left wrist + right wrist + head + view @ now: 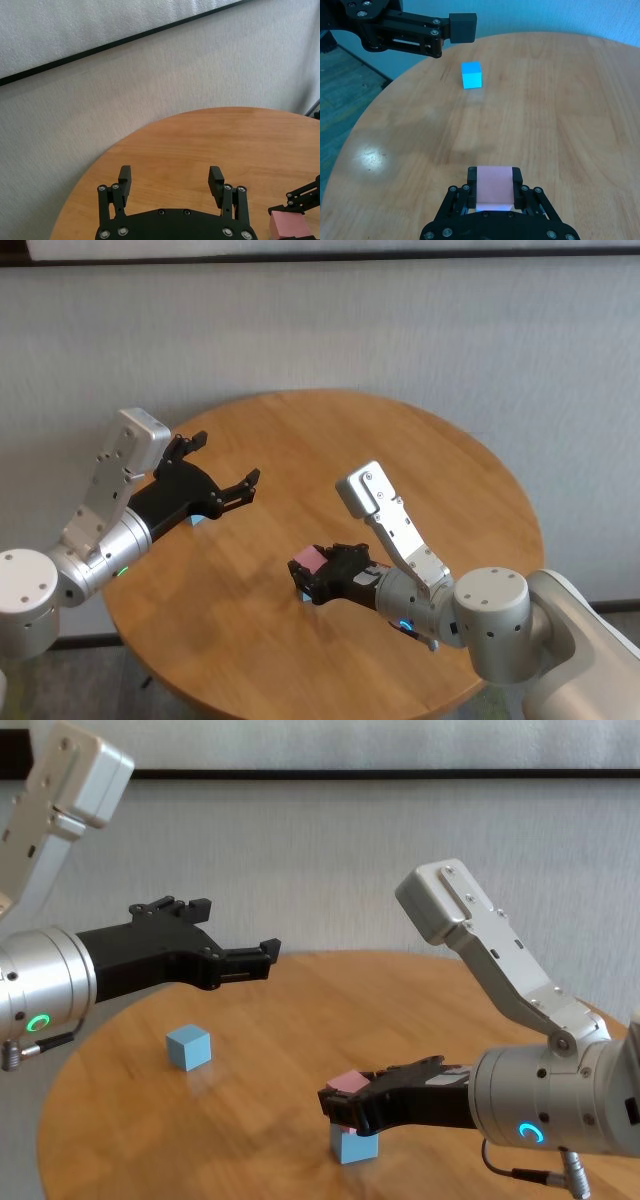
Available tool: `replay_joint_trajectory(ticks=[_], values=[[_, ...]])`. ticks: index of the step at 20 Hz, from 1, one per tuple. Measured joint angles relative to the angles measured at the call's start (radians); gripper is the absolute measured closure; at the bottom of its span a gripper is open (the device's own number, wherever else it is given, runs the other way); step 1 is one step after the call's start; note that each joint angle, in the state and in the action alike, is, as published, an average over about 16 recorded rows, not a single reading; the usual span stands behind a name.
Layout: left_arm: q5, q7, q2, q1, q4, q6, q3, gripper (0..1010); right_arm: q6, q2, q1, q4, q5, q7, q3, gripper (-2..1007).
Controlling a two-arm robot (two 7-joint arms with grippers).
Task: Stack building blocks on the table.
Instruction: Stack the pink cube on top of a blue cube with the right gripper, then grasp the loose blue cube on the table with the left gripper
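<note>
Chest view: the right gripper [345, 1108] pinches the pink block [346, 1083] atop a blue block [353, 1145] near the table [420, 990] front. It should square the edges, then let go gently. The left gripper [268, 952] hovers spread above the other blue block [188, 1046].

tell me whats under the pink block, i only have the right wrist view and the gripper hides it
Observer: In the chest view the small matte pink cube, held in the shut right gripper, sits on a light blue cube.
Operator: is that blue one on the table
Observer: Yes, it stands on the round orange-brown wooden table.
Operator: where is the left gripper
Observer: The left gripper hangs open above the table, over the other light blue cube without touching it.
</note>
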Motion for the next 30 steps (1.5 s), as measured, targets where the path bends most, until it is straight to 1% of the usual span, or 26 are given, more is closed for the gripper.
replay_joint_trajectory(ticks=[5,9,13,17,20,24,27,30], values=[[0.000,0.000,0.000,0.000,0.000,0.000,0.000,10,0.000,0.000,0.000,0.000,0.000,-0.001,0.000,642],[0.000,0.000,0.000,0.000,0.000,0.000,0.000,10,0.000,0.000,0.000,0.000,0.001,-0.002,0.000,601],[0.000,0.000,0.000,0.000,0.000,0.000,0.000,10,0.000,0.000,0.000,0.000,0.001,-0.002,0.000,521],[0.000,0.000,0.000,0.000,0.000,0.000,0.000,10,-0.003,0.001,-0.001,-0.002,0.000,-0.002,-0.001,398],[0.000,0.000,0.000,0.000,0.000,0.000,0.000,10,-0.015,0.003,-0.004,-0.009,0.000,-0.001,-0.001,286],[0.000,0.000,0.000,0.000,0.000,0.000,0.000,10,-0.039,0.011,-0.011,-0.024,0.000,0.000,0.001,155],[0.000,0.000,0.000,0.000,0.000,0.000,0.000,10,-0.062,0.018,-0.017,-0.040,0.001,-0.003,0.005,83],[0.000,0.000,0.000,0.000,0.000,0.000,0.000,10,-0.095,0.026,-0.026,-0.058,0.000,-0.013,0.013,34]])
